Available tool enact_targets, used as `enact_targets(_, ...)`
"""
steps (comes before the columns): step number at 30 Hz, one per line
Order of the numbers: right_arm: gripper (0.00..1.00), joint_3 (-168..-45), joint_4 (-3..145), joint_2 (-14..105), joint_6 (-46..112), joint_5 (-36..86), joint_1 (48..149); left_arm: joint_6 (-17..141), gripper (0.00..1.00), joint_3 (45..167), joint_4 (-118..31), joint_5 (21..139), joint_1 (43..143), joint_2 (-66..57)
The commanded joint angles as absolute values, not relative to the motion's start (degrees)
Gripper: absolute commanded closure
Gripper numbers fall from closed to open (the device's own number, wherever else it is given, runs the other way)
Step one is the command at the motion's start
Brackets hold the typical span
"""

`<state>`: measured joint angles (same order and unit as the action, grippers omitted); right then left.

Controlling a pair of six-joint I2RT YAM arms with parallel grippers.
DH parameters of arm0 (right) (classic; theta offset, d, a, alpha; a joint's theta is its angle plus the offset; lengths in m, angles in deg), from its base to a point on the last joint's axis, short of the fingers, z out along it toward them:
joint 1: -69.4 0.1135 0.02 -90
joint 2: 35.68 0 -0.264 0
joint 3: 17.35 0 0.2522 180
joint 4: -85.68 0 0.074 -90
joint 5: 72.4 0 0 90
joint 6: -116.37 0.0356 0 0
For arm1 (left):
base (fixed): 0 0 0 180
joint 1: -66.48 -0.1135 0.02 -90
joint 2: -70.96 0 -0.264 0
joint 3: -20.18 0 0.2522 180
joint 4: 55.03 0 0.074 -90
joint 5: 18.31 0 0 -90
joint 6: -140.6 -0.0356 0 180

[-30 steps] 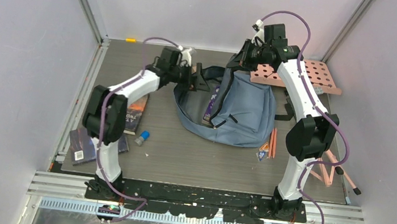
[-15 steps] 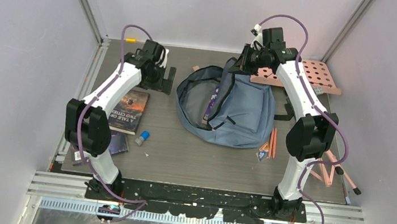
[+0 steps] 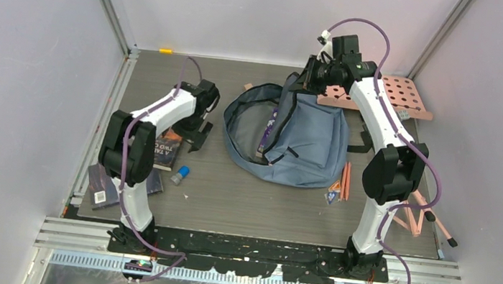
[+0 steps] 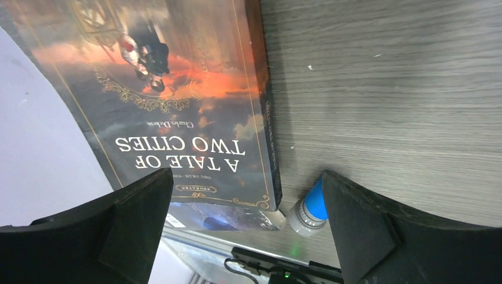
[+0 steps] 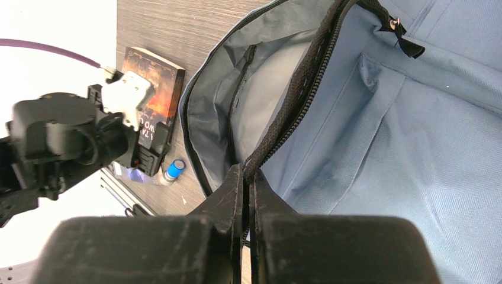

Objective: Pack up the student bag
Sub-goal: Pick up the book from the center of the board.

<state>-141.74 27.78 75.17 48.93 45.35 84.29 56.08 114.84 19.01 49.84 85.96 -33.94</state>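
The grey-blue student bag (image 3: 314, 139) lies at mid-table with its main zipper open and its mouth gaping to the left (image 5: 260, 100). A purple book (image 3: 267, 131) stands inside it. My right gripper (image 3: 306, 82) (image 5: 248, 174) is shut on the bag's black zipper edge and holds that rim up. My left gripper (image 3: 197, 132) (image 4: 245, 183) hangs open and empty over the lower right corner of the book "A Tale of Two Cities" (image 4: 177, 100) (image 3: 166, 149), which lies flat to the left of the bag.
A small blue-capped tube (image 4: 311, 207) (image 3: 181, 172) lies just beside the book's corner. Another dark book (image 3: 105, 186) lies near the table's front left edge. Orange pencils (image 3: 345, 180) lie right of the bag, and a pink pegboard (image 3: 403, 95) sits at the back right.
My left gripper left the bag's left rim, swung to the back left, then came forward over the book, opening wide. The right gripper has kept its hold.
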Motion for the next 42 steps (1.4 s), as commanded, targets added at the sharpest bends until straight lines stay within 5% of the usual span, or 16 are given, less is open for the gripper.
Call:
enact_targets(1, 0.99, -142.1, 31.8, 72.7, 48.4, 46.4, 84.3, 54.5, 0.0, 113.4, 19.2, 45.8, 86.1, -36.4)
enact_targets(18, 0.99, -142.4, 32.2, 72.6, 48.9, 46.5, 84.0, 52.5, 0.01, 108.2, 13.6, 43.4, 83.7, -42.3)
enact_targets(20, 0.99, -142.3, 32.2, 72.6, 48.9, 46.5, 83.9, 51.8, 0.1, 108.1, 13.1, 43.6, 83.3, -42.7)
enact_targets(26, 1.0, -142.3, 32.2, 72.6, 49.1, 46.4, 83.8, 50.9, 0.67, 108.0, 12.3, 43.6, 83.3, -41.8)
enact_targets(29, 1.0, -142.4, 32.2, 72.6, 49.1, 46.4, 83.8, 49.7, 0.85, 108.1, 11.7, 43.8, 83.3, -39.8)
enact_targets(34, 0.99, -142.8, 32.1, 72.9, 49.2, 46.4, 83.8, 49.0, 1.0, 110.5, 13.1, 44.3, 83.3, -36.0)
enact_targets(42, 0.99, -144.3, 31.1, 73.5, 49.2, 45.7, 83.7, 57.1, 1.0, 129.6, 24.5, 61.8, 83.3, -31.4)
